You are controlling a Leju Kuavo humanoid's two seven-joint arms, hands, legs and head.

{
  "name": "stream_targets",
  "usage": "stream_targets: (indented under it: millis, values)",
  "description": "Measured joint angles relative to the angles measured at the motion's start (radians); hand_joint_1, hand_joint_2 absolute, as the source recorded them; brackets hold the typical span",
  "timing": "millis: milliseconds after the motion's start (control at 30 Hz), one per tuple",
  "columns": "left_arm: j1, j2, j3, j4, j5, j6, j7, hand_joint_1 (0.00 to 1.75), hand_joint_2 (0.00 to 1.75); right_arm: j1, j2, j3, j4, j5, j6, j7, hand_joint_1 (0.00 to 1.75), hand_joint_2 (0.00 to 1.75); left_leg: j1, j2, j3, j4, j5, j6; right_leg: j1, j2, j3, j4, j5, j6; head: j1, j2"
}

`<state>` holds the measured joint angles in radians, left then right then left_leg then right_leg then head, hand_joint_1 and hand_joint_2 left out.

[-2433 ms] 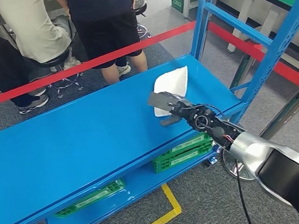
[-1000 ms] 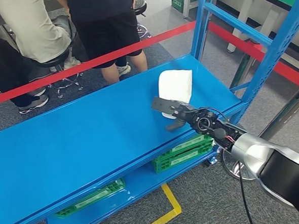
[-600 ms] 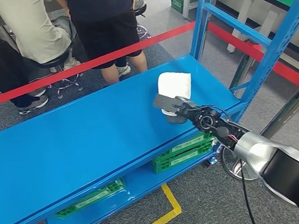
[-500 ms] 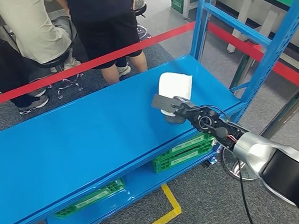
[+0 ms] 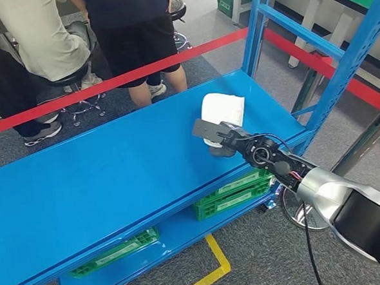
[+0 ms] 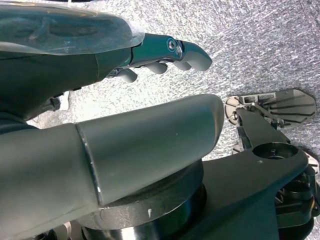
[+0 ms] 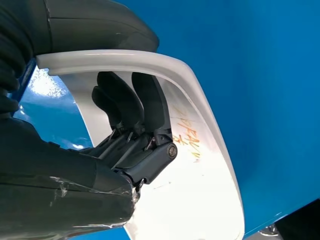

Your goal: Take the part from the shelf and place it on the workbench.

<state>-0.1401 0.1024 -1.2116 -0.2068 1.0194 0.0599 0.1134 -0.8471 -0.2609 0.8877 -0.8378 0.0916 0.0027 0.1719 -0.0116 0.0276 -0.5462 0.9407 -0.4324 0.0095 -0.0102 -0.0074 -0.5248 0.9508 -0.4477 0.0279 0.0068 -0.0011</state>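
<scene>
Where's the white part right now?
In the head view, the white part sits at the right end of the blue shelf, with the right hand gripping its near edge.

Right hand point(image 5: 216, 136) clasped, left hand point(image 6: 166, 52) slack

Head view looks down — wrist views sit close (right hand point(image 5: 217, 139) shared).

I count one white part point(image 5: 223, 110) on the shelf point(image 5: 107, 173), three green crates point(image 5: 232, 193) beneath, three people point(image 5: 127, 30) behind.
</scene>
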Motion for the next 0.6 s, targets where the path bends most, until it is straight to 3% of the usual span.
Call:
stream_targets:
  millis: [200, 600]
  values:
    - [0.0, 0.0, 0.0, 0.0, 0.001, 0.0, -0.008, 0.0, 0.0, 0.0, -0.001, 0.0, -0.013, 0.0, 0.0, 0.001, 1.75, 1.75, 0.0, 0.0, 0.0, 0.0, 0.0, 0.0, 0.0, 0.0, 0.0, 0.0, 0.0, 0.0, 0.0, 0.0]
    - [0.0, 0.0, 0.0, 0.0, -0.001, 0.001, -0.013, 0.0, 0.0, 0.001, -0.016, 0.0, -0.056, 0.004, -0.018, 0.008, 1.75, 1.75, 0.0, 0.0, 0.0, 0.0, 0.0, 0.0, 0.0, 0.0, 0.0, 0.0, 0.0, 0.0, 0.0, 0.0]
